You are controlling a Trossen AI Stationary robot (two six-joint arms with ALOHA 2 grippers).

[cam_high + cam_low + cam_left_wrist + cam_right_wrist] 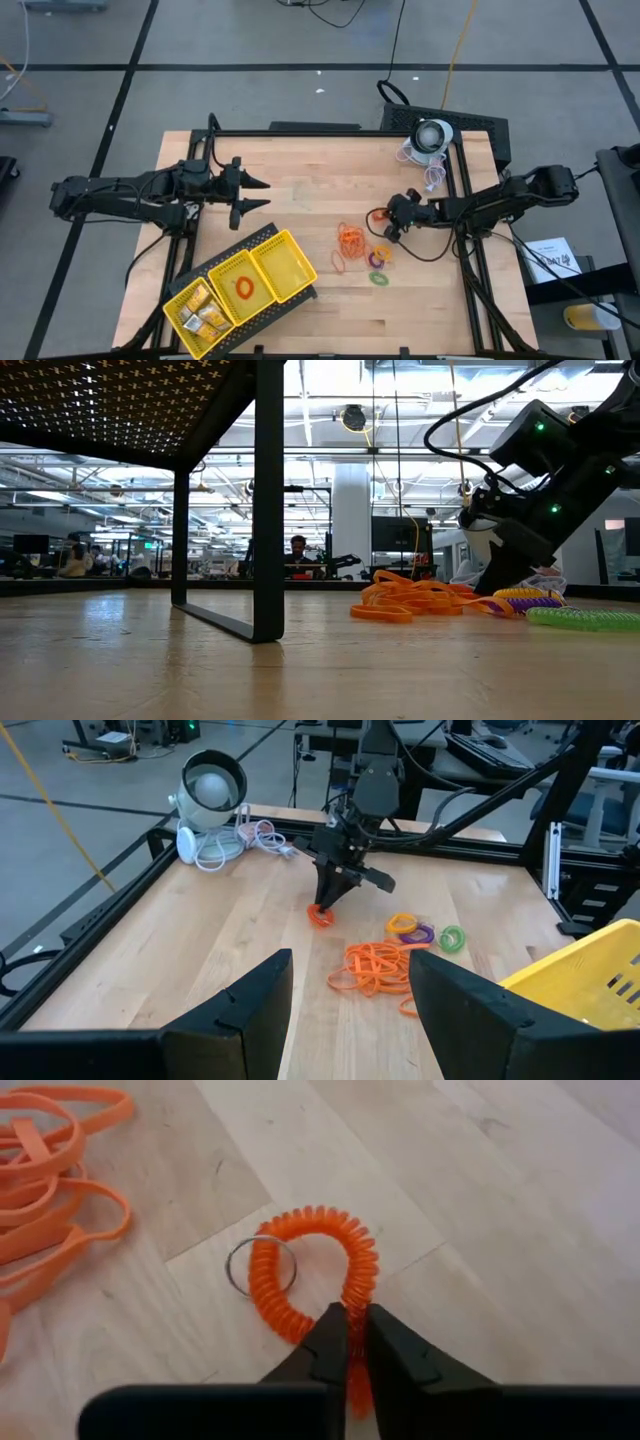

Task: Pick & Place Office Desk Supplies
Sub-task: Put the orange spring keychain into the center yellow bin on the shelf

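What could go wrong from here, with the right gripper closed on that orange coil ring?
The right gripper pinches only one thin side of the orange coil ring, so the ring may slip out when raised. Its metal key ring dangles loose and could snag. The rubber bands lie close and might get dragged along.

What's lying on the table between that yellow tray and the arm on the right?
In the high view, a pile of orange rubber bands lies between the tray and the right gripper, with yellow, purple and green coil rings right beside it.
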